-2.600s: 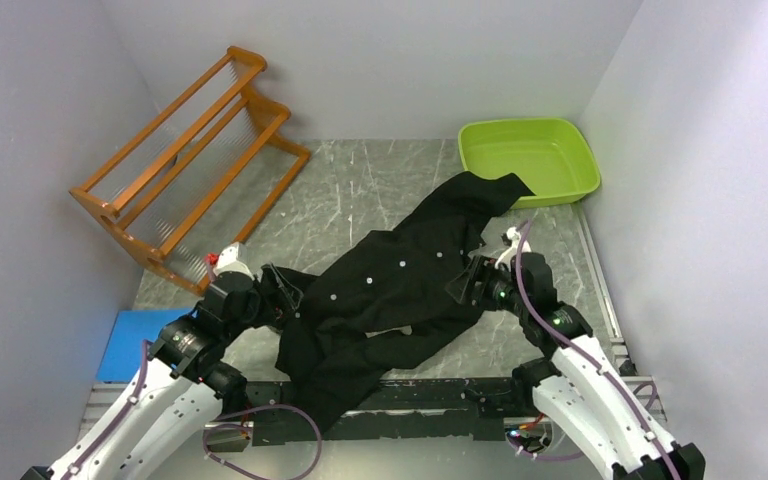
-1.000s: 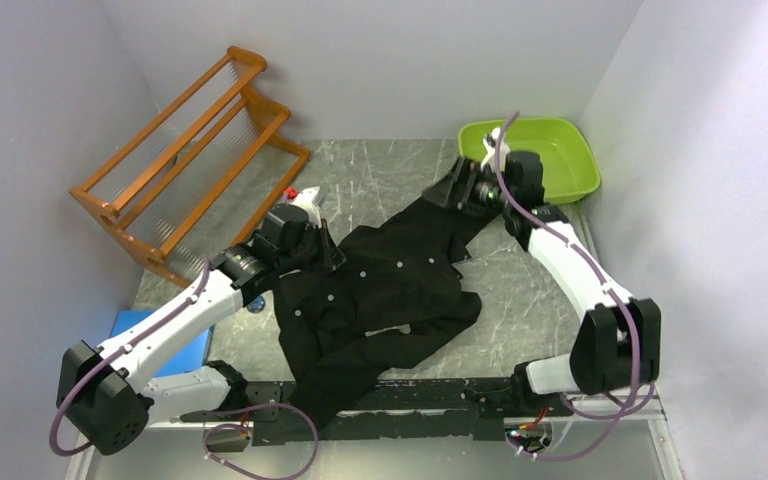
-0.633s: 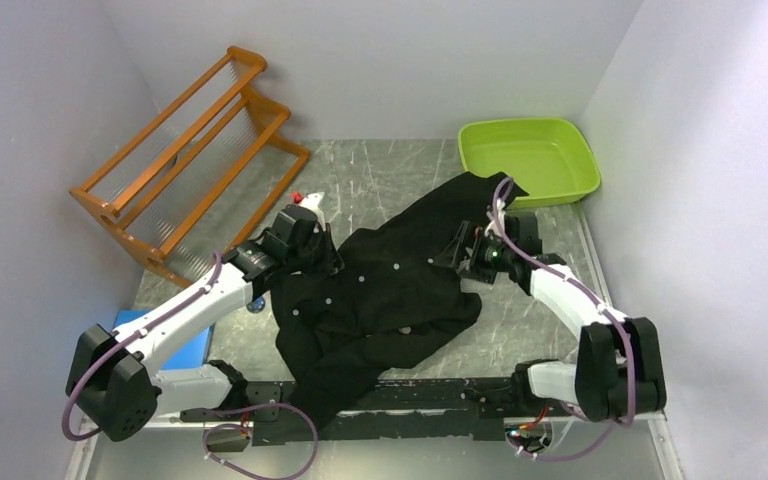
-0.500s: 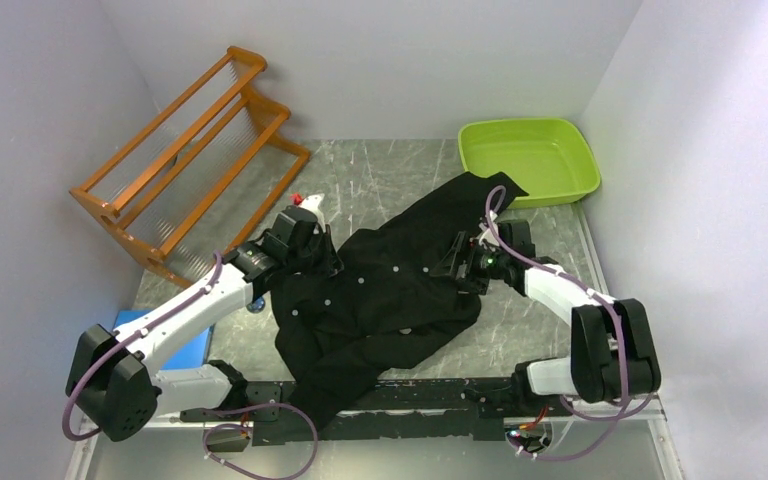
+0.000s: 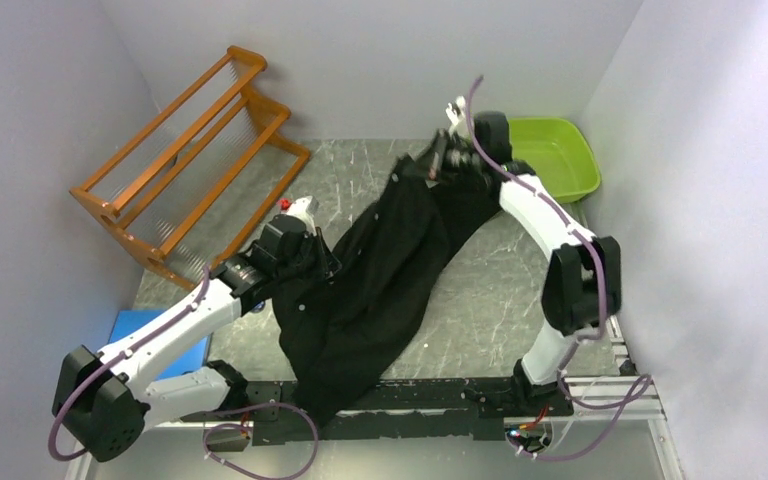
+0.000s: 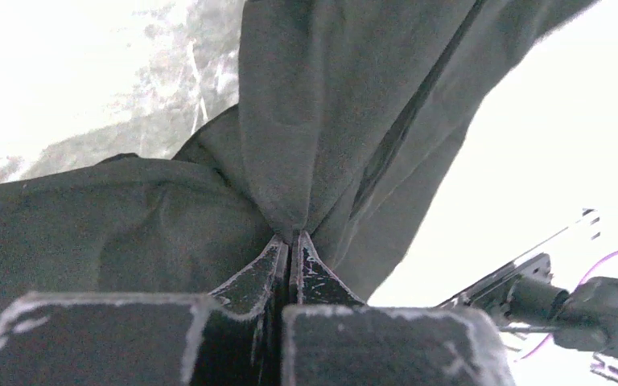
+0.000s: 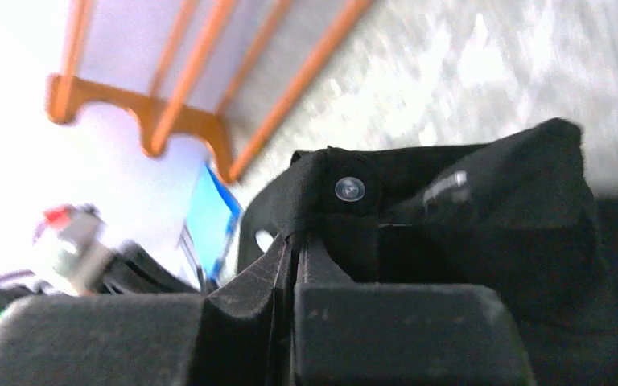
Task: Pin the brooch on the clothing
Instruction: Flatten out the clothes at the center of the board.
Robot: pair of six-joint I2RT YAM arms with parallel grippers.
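The clothing [image 5: 390, 270], a black shirt, is stretched in a long band from the back of the table down over its near edge. My right gripper [image 5: 430, 165] is raised at the back and shut on the shirt's edge. In the right wrist view the jaws [image 7: 298, 233] pinch black fabric just below a pale button [image 7: 349, 189]. My left gripper [image 5: 328, 262] is shut on a fold at the shirt's left side. In the left wrist view its closed tips [image 6: 291, 235] bunch the cloth [image 6: 330, 96] into a peak. The brooch is partly in view beside my left gripper.
An orange wooden rack [image 5: 190, 150] leans at the back left. A green tray [image 5: 550, 155] sits at the back right, just behind my right arm. A blue flat object [image 5: 150, 340] lies at the near left beside my left arm. Walls close in on both sides.
My right gripper closed on the shirt's edge and lifted it up and toward the back, pulling the shirt from a spread heap into a stretched band. My left gripper closed on the shirt and shifted slightly.
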